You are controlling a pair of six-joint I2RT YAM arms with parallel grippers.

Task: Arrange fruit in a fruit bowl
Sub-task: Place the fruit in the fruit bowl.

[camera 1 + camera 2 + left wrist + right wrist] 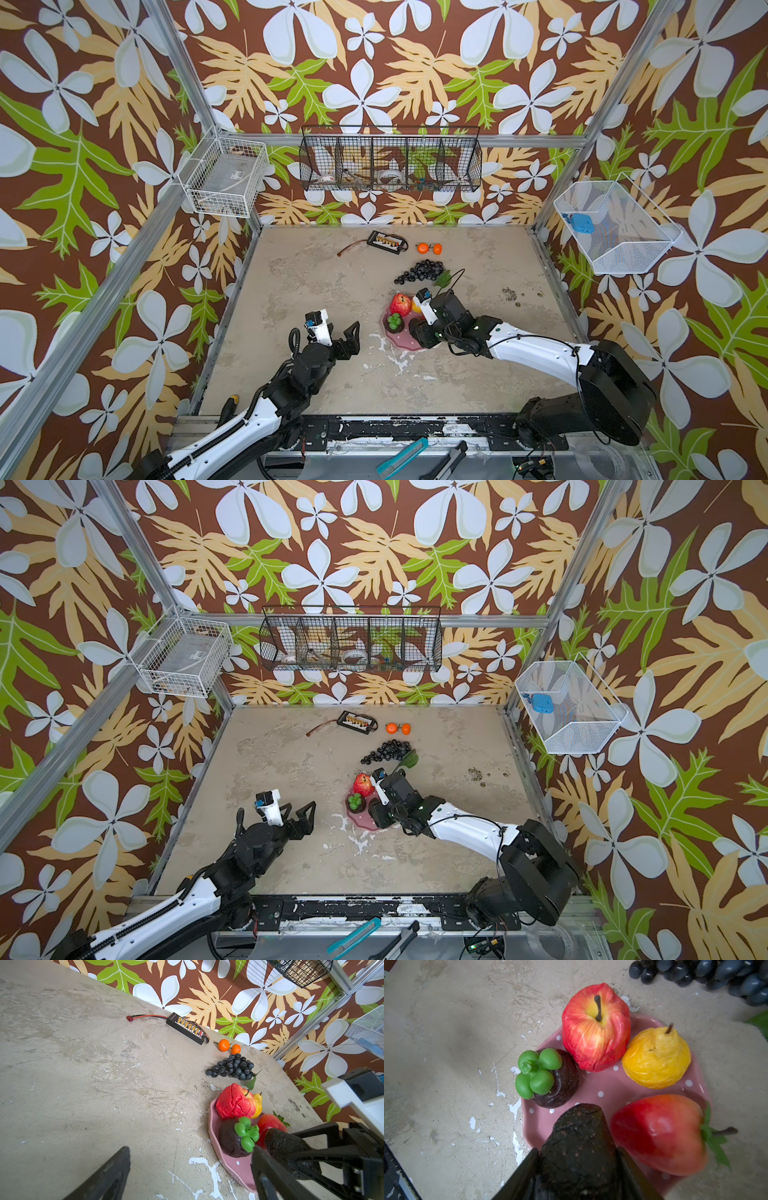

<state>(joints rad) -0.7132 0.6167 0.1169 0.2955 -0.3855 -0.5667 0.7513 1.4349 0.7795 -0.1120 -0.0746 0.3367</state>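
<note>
The right gripper (578, 1153) was clamped on a dark brown, rough-skinned avocado-like fruit (579, 1124), held over the near rim of the shallow pink polka-dot dish (610, 1088). The placing step was in hand. Next, likely, it would lower the fruit and let go. The left gripper (341, 334) stood spread and empty beside the dish.

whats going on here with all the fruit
The right claw grips a dark avocado over the pink dish, which already holds an apple, a yellow fruit, a mangosteen-like piece and a red fruit. The grapes and two oranges lie on the table. The left claw is open and empty.
</note>
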